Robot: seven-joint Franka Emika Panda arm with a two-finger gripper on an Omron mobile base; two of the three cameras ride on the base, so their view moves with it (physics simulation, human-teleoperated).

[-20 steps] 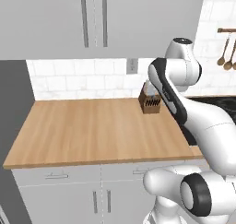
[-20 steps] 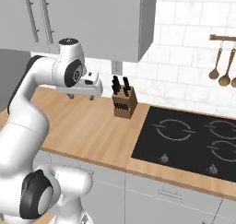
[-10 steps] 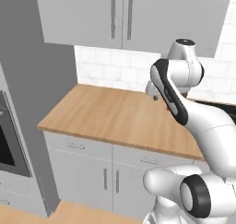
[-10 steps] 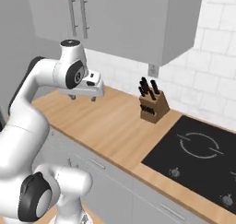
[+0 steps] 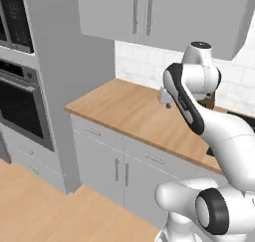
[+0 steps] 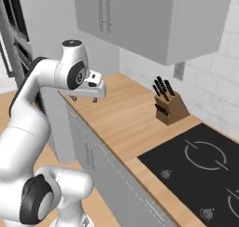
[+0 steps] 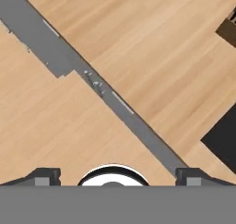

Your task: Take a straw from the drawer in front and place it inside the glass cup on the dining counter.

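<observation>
In the left base view the arm is bent high in front of the worktop [image 5: 129, 111], and the drawers [image 5: 149, 159] under it are all shut, so the straw must be inside one. In the right base view the gripper [image 6: 86, 96] hangs left of the knife block [image 6: 169, 109], holding nothing. In the hand view its fingertips [image 7: 42, 176] stand wide apart; I think the straw will be light, thin and slippery, best pinched at its middle.

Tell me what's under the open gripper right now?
The gripper hangs open above the wood floor, short of the counter's front edge. Closed drawer fronts sit below the counter edge; their contents are hidden, so no straw is visible.
</observation>
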